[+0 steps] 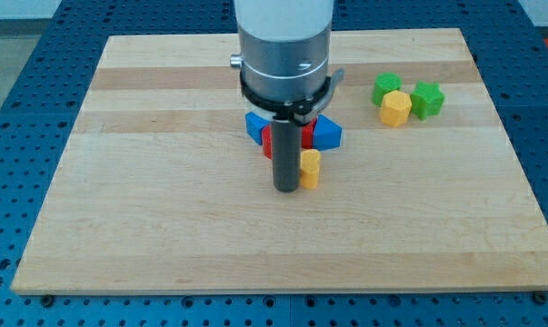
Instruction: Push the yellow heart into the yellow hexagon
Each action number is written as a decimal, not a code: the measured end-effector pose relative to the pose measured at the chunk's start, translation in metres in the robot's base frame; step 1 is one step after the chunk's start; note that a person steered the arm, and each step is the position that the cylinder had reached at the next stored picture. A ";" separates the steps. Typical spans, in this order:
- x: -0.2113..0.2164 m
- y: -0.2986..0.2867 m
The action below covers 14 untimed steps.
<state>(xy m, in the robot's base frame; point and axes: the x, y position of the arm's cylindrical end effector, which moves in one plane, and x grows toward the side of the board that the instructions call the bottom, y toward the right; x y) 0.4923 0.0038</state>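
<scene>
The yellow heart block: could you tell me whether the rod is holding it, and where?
Nothing is held: my tip only rests beside the yellow heart block, at its left.

Wide bare wooden board (pixel 164 227) toward the view's left and bottom. Open lane from yellow heart (pixel 310 168) toward yellow hexagon (pixel 395 108). Green blocks (pixel 427 99) crowding that hexagon above and on its right. Red and blue blocks (pixel 326 133) packed just behind the heart.
</scene>
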 end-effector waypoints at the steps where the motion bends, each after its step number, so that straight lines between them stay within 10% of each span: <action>1: -0.011 0.022; 4: -0.022 0.104; 14: -0.070 0.119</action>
<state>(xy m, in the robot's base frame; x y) 0.4220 0.1227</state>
